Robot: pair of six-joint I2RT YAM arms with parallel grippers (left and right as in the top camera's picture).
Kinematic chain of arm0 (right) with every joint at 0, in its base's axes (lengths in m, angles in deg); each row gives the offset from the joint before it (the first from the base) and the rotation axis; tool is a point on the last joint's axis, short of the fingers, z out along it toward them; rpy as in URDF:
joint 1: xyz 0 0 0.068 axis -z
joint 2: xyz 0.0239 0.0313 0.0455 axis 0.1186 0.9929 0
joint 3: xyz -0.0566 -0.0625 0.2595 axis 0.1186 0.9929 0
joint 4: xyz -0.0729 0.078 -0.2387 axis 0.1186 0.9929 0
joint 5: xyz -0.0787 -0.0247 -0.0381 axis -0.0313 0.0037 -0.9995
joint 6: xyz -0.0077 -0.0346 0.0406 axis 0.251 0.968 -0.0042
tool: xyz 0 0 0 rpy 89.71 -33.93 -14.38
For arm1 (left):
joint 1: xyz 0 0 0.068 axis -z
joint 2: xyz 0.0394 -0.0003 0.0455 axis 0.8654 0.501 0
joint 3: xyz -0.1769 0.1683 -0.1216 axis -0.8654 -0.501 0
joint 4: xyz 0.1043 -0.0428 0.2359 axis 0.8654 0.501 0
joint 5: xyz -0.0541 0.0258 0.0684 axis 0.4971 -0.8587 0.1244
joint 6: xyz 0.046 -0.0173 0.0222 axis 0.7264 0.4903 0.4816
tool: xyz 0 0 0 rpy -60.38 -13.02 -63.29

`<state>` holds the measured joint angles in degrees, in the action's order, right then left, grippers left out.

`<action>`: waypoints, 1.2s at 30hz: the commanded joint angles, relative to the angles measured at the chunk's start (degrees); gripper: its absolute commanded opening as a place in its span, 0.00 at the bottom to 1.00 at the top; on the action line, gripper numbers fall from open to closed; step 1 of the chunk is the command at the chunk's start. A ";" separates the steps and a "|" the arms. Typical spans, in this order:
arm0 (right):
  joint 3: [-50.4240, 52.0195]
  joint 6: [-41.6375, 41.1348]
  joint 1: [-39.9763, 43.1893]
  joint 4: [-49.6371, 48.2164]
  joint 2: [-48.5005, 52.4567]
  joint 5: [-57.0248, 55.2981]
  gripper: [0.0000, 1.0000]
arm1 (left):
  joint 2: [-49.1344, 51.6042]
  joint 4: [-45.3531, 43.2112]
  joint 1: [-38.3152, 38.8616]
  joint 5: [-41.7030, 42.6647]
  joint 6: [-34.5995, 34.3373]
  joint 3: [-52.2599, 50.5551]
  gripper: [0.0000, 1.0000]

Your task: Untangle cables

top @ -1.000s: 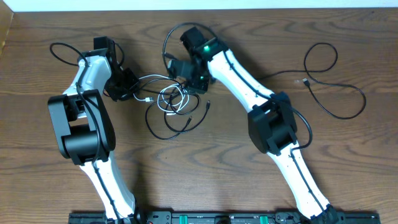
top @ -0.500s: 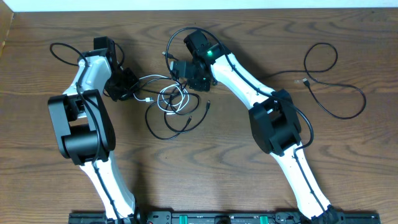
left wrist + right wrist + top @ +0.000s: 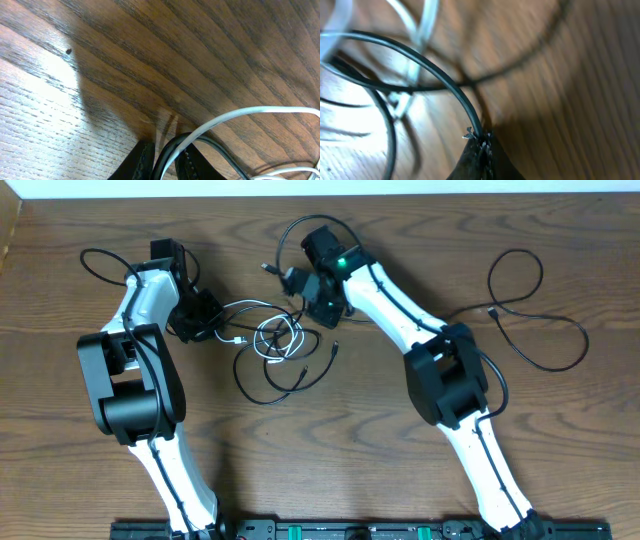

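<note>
— Since both arms are bent in over the middle of the tabletop (image 3: 340, 460), what step do you log?

— Separation, early stage. Note: the tangle (image 3: 278, 355) sits between the two hands, with the white cable (image 3: 272, 338) coiled through black loops. One black cable (image 3: 545, 330) lies partly out beyond the right arm, but runs back under it to the tangle. I judge that one not yet done.

— Hands?

— Entry: the left hand (image 3: 165, 161) is part open low at the tabletop, the white cable and a black strand both running out between its fingers (image 3: 144, 159). Then the right hand (image 3: 480, 146) is pinched tight on a black cable (image 3: 435, 70), right at the tips. That wrist view is blurred, so I cannot tell which loop of the tangle the strand belongs to.

— Pose?

— From above, the left arm is folded, its forearm reaching in at the tangle's left edge. The right arm is stretched long from its base, wrist at the far edge of the tangle, hand angled down toward it.

— Next move?

— My guess is that the left anchors while the right draws its strand away, slowly. Watch that the white coil doesn't cinch round the black. If it tightens, give slack and regrip nearer the crossing.
</note>
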<state>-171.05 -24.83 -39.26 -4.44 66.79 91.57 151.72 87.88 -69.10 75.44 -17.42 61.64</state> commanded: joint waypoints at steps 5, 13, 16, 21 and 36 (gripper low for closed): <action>-0.42 -12.74 4.92 4.37 -8.72 -1.75 0.01 | 2.25 0.35 0.52 -0.13 0.11 -1.31 0.23; -0.42 -19.85 10.27 12.72 -11.85 -12.44 0.01 | 2.27 0.35 0.52 -0.15 0.11 -1.31 0.23; -0.42 -22.16 13.11 17.66 -11.89 -19.15 0.01 | 2.27 0.35 0.52 -0.13 0.11 -1.31 0.23; -0.42 -22.18 18.05 23.23 -11.89 -21.40 0.01 | 2.27 0.33 0.52 -0.15 0.11 -1.31 0.23; -0.39 -27.21 36.35 25.90 -11.89 -20.98 0.01 | 2.27 -0.02 0.50 -2.12 1.55 -1.31 0.08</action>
<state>-171.05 -49.31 -5.71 21.22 55.64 72.16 151.72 87.84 -68.82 75.34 -16.33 61.64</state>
